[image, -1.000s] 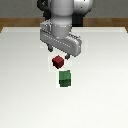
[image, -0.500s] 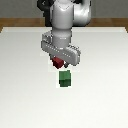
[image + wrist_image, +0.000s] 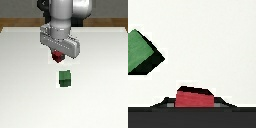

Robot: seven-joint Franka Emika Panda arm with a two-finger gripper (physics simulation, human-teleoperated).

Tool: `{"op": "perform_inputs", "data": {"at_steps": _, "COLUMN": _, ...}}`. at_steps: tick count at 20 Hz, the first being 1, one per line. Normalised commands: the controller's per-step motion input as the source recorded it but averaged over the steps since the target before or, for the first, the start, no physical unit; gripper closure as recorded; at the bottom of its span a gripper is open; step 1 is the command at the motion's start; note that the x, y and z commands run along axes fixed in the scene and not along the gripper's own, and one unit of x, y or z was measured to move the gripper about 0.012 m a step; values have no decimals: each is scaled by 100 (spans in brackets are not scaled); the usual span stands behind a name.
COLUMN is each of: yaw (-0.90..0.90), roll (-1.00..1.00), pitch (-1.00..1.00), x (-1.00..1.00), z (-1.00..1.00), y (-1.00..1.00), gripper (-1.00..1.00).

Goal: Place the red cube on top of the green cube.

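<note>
A plain white worktop [image 3: 20,85] fills nearly the whole exterior view, matte and bare, and beyond its far edge runs a thin strip of brown floor [image 3: 15,21], with a grey wall above it. Over the middle of the worktop hangs the grey arm [image 3: 62,17], its wrist block tilted, and right under it sits the gripper [image 3: 58,56]. And there's the red cube [image 3: 59,56], tucked up between the fingers and clear of the worktop, only its lower part peeking out below the hand. In the wrist view the red cube [image 3: 194,97] sits low and close to the camera, with dark finger parts hugging it on both sides, so the fingers are closed in on it, parted only by the cube's own width. It's a cube, so there's no long axis to speak of; it looks turned a little, one top edge slanting. The green cube [image 3: 64,78] rests flat on the worktop, well below the fingers and toward the camera in the exterior view, apart from the red cube. In the wrist view the green cube [image 3: 140,50] shows corner-on like a diamond, a dark shadow along one side, off to one side of the fingers.
</note>
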Motion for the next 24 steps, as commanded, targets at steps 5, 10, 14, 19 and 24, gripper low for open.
{"op": "perform_inputs", "data": {"at_steps": 5, "yaw": 0, "roll": 0, "pitch": 0, "x": 0, "z": 100, "y": 0, "gripper": 100}}
{"op": "perform_inputs", "data": {"at_steps": 10, "yaw": 0, "roll": 0, "pitch": 0, "x": 0, "z": 0, "y": 40, "gripper": 100}}
{"op": "perform_inputs", "data": {"at_steps": 14, "yaw": 0, "roll": 0, "pitch": 0, "x": 50, "z": 0, "y": 0, "gripper": 100}}
{"op": "perform_inputs", "data": {"at_steps": 19, "yaw": 0, "roll": 0, "pitch": 0, "x": 100, "z": 0, "y": 0, "gripper": 100}}
{"op": "perform_inputs", "data": {"at_steps": 24, "yaw": 0, "roll": 0, "pitch": 0, "x": 40, "z": 0, "y": 0, "gripper": 100}}
